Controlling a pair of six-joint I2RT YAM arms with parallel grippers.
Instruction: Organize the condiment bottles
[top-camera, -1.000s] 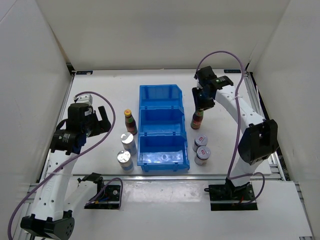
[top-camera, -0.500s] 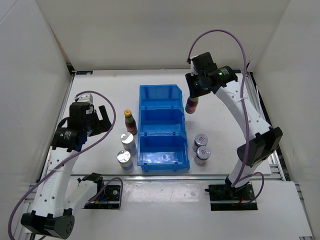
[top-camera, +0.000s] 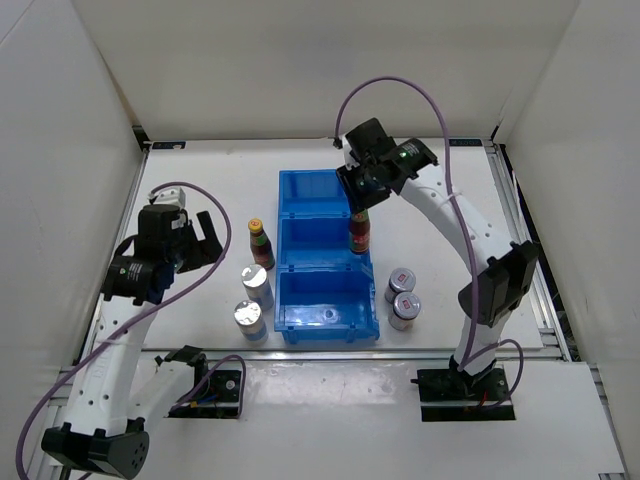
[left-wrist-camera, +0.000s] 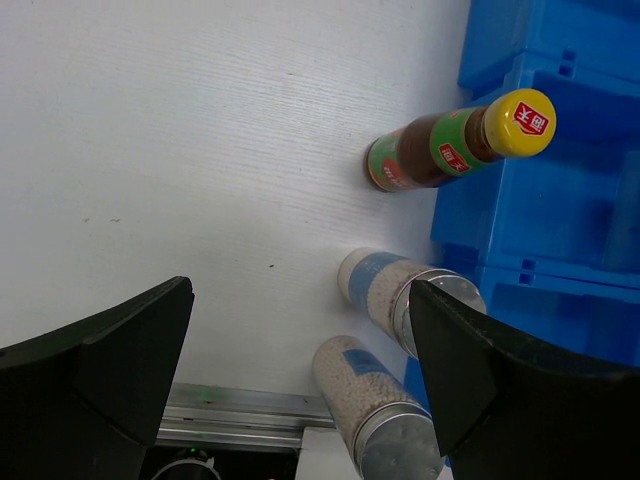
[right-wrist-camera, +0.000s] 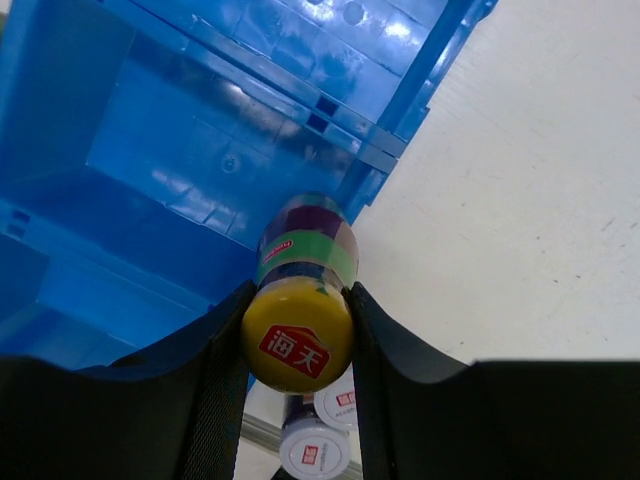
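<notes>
Yellow-capped bottles (top-camera: 260, 243) number two (one clamped in the right gripper (right-wrist-camera: 297, 300)), shakers (top-camera: 257, 283) four; left gripper (left-wrist-camera: 300, 300) gapes.

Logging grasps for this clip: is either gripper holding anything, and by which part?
The right gripper holds a slim dark bottle by its yellow cap; the left gripper holds nothing.

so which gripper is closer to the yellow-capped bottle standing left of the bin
Left. The left gripper is open just left of the table bottle; the right gripper is over the right edge of the blue bin, shut on the other yellow-capped bottle.
</notes>
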